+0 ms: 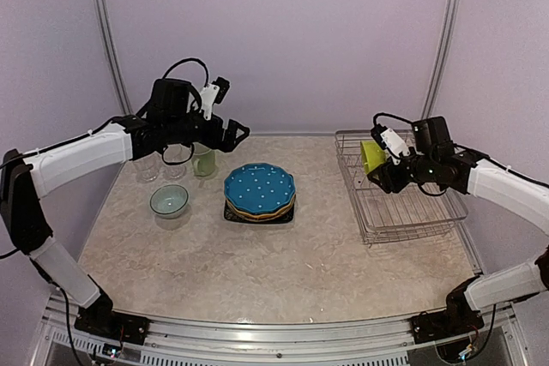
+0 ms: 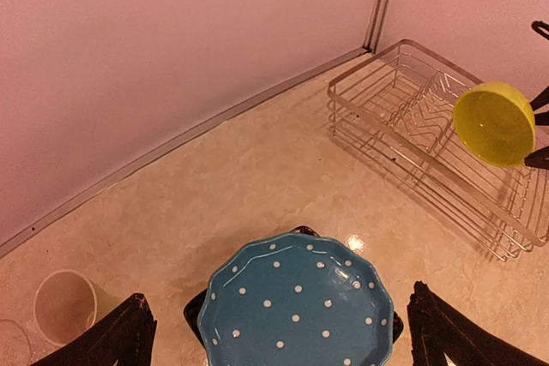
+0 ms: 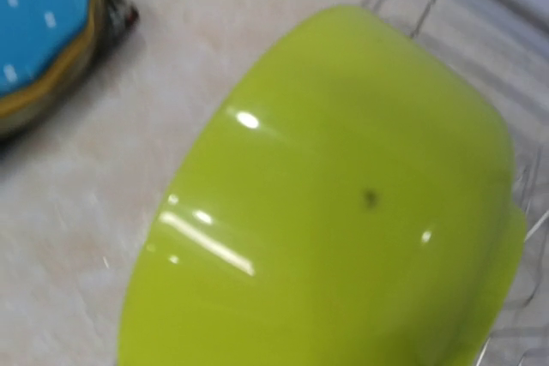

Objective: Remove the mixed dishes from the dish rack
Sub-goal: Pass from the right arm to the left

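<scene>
Wire rack, plate stack hem a tilted bowl
The right gripper pinches the bowl's edge over the rack's 10 o'clock corner; a low swing could clip the wall, a slip drop it on wire. Open table lies toward 6 o'clock; the left gripper, spread, hovers by the mug.

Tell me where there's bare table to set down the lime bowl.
Bare table lies between the plate stack and the dish rack, and along the whole near edge in front of the white bowl. Crowded: the far-left corner, with mug and glasses by the left hand.
</scene>
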### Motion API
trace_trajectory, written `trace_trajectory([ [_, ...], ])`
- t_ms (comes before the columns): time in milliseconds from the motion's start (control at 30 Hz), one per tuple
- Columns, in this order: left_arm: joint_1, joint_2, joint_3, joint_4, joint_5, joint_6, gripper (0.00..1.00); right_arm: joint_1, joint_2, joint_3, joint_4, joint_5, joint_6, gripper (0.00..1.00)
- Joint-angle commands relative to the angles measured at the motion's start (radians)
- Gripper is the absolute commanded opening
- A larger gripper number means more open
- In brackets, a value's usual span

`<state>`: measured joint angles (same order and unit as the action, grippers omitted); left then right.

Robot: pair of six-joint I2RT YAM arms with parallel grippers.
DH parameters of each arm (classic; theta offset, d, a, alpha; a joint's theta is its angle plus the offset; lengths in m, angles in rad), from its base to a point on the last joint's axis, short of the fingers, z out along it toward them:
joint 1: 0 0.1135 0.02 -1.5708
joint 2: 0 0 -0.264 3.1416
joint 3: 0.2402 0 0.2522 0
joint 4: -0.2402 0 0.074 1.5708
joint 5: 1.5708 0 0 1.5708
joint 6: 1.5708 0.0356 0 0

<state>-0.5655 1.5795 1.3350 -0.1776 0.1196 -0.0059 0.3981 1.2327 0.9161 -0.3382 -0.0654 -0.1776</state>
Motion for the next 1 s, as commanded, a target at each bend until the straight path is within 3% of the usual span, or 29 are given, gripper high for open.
trace_trajectory([
  [0,-0.024,0.023,0.013,0.135,0.149,0.110,0.98,-0.005,-0.030,0.104,-0.041,-0.061,0.004,0.38],
  [133,-0.064,0.049,0.048,0.141,0.262,0.223,0.97,-0.005,-0.027,0.152,-0.062,-0.138,0.015,0.38],
  [500,-0.160,0.112,0.120,0.154,0.305,0.394,0.92,0.016,-0.019,0.184,-0.016,-0.413,0.141,0.38],
  [967,-0.213,0.178,0.202,0.132,0.326,0.391,0.83,0.120,0.038,0.193,0.068,-0.590,0.266,0.38],
])
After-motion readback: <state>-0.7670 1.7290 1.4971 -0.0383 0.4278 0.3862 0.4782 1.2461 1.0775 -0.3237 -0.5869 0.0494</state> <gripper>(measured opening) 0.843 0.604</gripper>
